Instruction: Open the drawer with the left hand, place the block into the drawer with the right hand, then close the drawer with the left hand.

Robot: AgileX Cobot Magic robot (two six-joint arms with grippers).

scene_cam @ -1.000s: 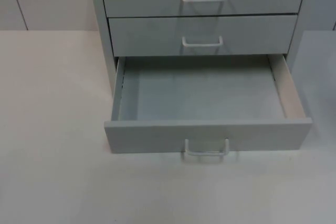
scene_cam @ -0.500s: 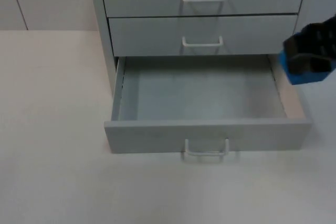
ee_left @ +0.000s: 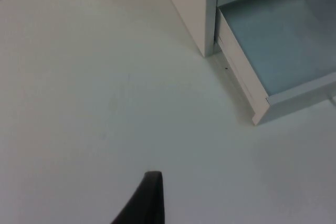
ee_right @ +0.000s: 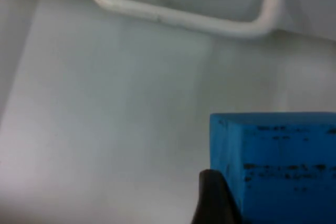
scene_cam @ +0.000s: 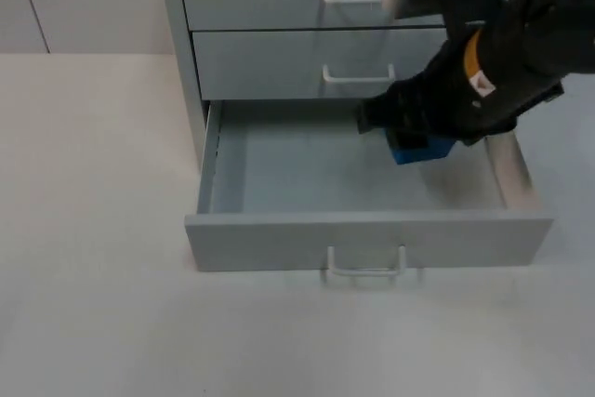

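The top camera looks down and forward onto the table and cabinet. The left wrist camera sits off to the side, facing table and the open drawer corner. The right wrist camera is close in over that same drawer, a handle ahead.

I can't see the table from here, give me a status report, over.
Right gripper shut on blue block, above the open bottom drawer. Left gripper waits over the table beside the cabinet. Nothing in the drawer.
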